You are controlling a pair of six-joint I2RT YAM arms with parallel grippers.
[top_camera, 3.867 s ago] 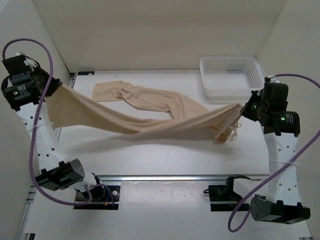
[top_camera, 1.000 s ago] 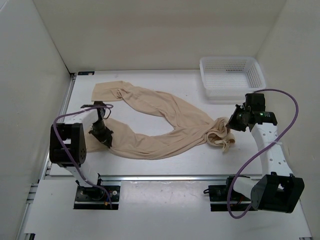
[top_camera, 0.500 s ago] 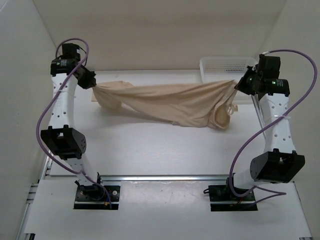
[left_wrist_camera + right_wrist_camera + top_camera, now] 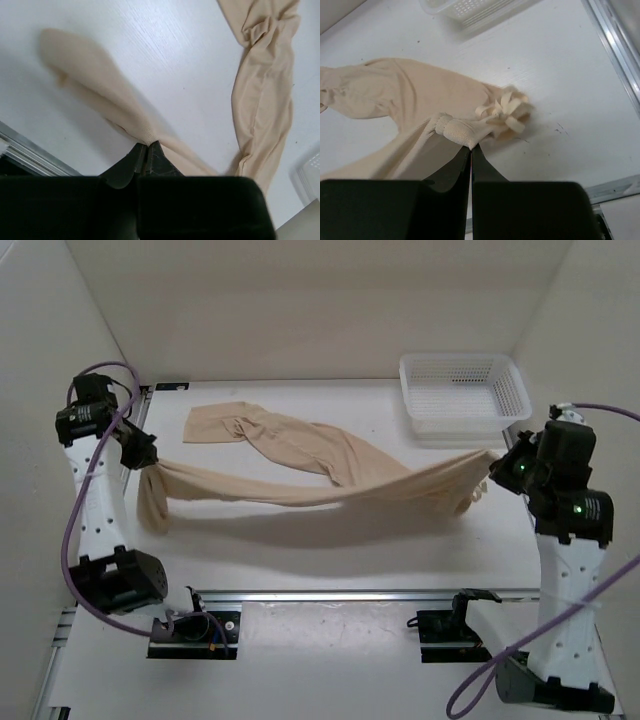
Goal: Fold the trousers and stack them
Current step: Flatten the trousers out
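The beige trousers (image 4: 330,465) hang stretched across the table between my two grippers. One leg runs back to the far left and lies flat there. My left gripper (image 4: 150,457) is shut on a leg end, and a loose fold droops below it. From the left wrist the pinched fabric (image 4: 142,134) sits at the fingertips of that gripper (image 4: 145,146). My right gripper (image 4: 497,462) is shut on the waistband end (image 4: 457,131), seen at its tips (image 4: 471,148), with the drawstring bow (image 4: 503,111) hanging just beyond.
A white mesh basket (image 4: 462,395) stands at the back right, close behind the right gripper. White walls enclose the table on the left, back and right. A metal rail (image 4: 340,595) runs along the near edge.
The left arm has come down and toward the near side from its raised, far position. The trousers now hang lower, with one leg laid on the far left of the table.
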